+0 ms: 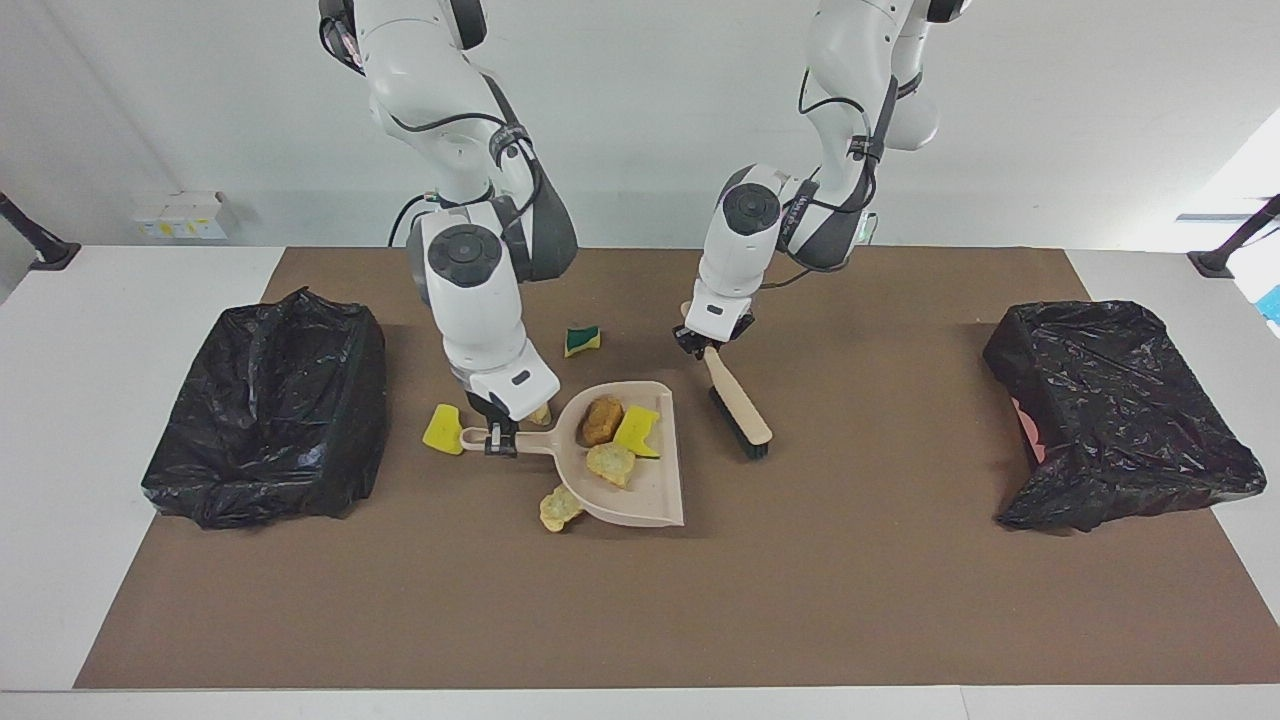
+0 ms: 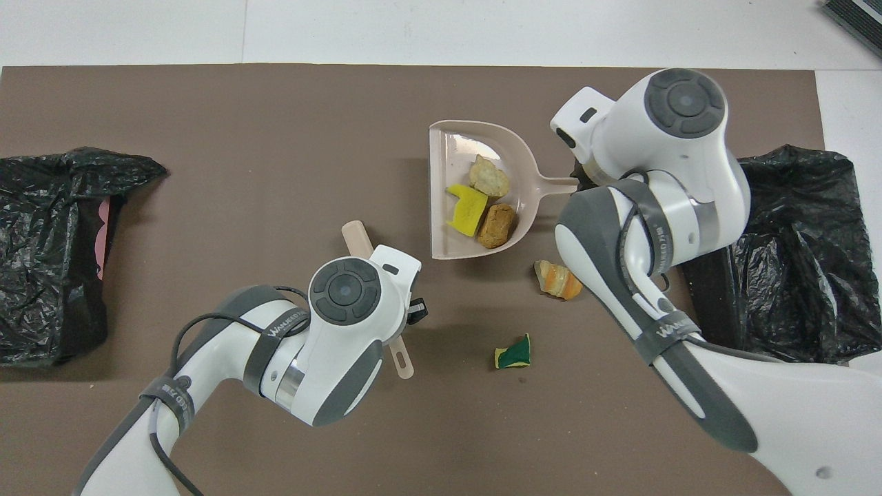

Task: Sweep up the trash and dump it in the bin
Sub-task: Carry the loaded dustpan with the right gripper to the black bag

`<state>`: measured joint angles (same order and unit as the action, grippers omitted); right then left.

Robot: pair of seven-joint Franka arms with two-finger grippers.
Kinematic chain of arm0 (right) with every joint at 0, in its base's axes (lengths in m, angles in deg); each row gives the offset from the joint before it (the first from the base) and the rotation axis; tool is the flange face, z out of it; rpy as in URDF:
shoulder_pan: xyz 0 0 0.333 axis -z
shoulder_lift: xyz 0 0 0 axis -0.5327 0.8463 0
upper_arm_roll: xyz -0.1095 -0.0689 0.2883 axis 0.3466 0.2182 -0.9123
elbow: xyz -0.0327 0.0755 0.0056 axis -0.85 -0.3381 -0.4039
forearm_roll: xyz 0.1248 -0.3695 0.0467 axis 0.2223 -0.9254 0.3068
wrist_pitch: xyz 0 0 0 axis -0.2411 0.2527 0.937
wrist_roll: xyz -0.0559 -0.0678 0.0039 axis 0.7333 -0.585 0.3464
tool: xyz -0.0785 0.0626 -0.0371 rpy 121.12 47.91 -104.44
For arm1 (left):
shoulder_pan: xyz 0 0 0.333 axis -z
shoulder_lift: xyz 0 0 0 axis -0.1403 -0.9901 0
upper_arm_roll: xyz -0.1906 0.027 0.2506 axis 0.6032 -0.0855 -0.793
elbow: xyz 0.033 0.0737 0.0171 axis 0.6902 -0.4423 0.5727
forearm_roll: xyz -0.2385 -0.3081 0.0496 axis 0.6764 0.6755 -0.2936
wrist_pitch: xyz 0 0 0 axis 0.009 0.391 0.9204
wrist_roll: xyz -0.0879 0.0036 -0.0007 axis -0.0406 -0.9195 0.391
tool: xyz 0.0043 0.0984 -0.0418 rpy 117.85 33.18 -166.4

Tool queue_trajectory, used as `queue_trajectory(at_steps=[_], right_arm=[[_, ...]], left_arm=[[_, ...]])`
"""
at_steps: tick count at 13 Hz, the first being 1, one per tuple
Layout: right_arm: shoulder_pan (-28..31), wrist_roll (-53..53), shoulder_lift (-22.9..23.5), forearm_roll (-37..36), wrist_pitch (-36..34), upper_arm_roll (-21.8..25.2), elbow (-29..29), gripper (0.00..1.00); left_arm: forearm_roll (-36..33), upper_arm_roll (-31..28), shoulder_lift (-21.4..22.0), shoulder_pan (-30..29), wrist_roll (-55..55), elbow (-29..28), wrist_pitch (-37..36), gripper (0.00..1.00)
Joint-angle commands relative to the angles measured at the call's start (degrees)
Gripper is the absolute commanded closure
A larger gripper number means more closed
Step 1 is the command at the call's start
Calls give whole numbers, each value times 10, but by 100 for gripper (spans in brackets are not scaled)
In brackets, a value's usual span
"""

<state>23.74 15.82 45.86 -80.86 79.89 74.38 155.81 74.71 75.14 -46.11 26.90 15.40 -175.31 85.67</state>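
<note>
- My right hand (image 1: 497,440) pinches the dustpan (image 1: 640,480) handle; three trash bits (image 1: 620,435) lie in the pan.
- My left hand (image 1: 705,345) pinches the brush (image 1: 740,412) handle beside it.
- Sponge (image 1: 582,340) and yellow wedge (image 1: 441,430) sit on the desk (image 1: 900,600).

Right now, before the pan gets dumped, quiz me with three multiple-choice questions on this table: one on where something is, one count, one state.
1. Where is the green-and-yellow sponge?
A. in the dustpan
B. on the brown mat, nearer to the robots than the dustpan
C. under the brush

2. How many trash bits lie in the dustpan?
A. one
B. five
C. three

3. The left pincer is:
A. shut on the brush's handle
B. open above the dustpan
C. shut on the sponge

Answers:
1 B: the sponge lies alone on the mat.
2 C: a brown lump, a yellow wedge and a pale chunk lie in the pan.
3 A: the brush hangs slanted from the pincer.
</note>
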Motion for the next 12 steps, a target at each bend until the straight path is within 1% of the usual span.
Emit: queue_trajectory(at_steps=[1,4,5,7,9,10,11,12], right_arm=[[62,32,-53,23,-27,-8,21,100],[119,77,-103,26,-67,-8,23,100],[142,86,-117,26,-84,-8,23,100],[182,119,-141,29,-116,-8,24,100],[228,165,-147,31,-140,-8,24,100],[249,179,-151,29,-140,-7,26,100],[269,182,-154,23,-140,-6,32,100],[280,182,-161,10,-135,-2,43,100]], left_arm=[[-14,-2,62,53,3,-70,-2,100],[-7,1,93,105,16,-108,4,100],[-2,2,98,123,37,-113,5,100],[1,3,98,149,69,-116,6,100],[8,2,82,159,68,-124,8,100],[9,2,77,155,56,-126,7,94],[9,0,75,149,37,-121,7,53],[9,-1,78,130,-6,-111,4,32]])
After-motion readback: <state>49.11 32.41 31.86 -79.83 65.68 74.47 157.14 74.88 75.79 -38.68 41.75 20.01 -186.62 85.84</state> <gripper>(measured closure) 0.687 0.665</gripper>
